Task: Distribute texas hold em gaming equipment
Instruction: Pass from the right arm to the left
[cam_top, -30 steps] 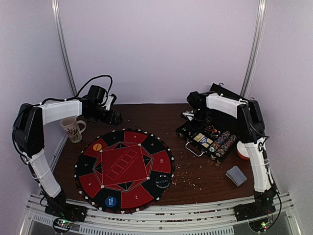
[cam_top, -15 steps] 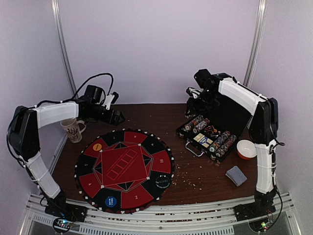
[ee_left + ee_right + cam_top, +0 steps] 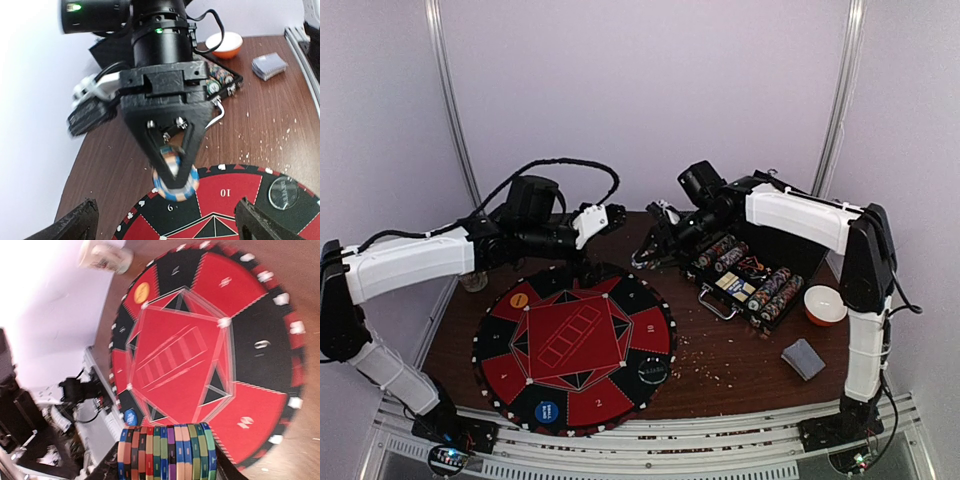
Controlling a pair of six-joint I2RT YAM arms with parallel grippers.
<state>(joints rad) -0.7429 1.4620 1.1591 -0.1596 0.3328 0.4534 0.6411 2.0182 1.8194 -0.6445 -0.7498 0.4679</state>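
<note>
Lower centre: round flat mat [image 3: 575, 345], red and black wedges, white rim marks. Bottom of right-wrist view: stack of striped plastic poker chips [image 3: 167, 452], edges blue, salmon, black, red, green, purple. On the mat: coin-like yellow disc [image 3: 519, 298] upper left, coin-like blue disc [image 3: 546, 410] at bottom. Right: small round bowl [image 3: 823, 305], orange outside, white inside.

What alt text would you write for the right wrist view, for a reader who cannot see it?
A row of striped poker chips, clamped in the right gripper, sits at the bottom edge. Beyond it lies a round red-and-black mat on a brown table, with a mug at the top left.
</note>
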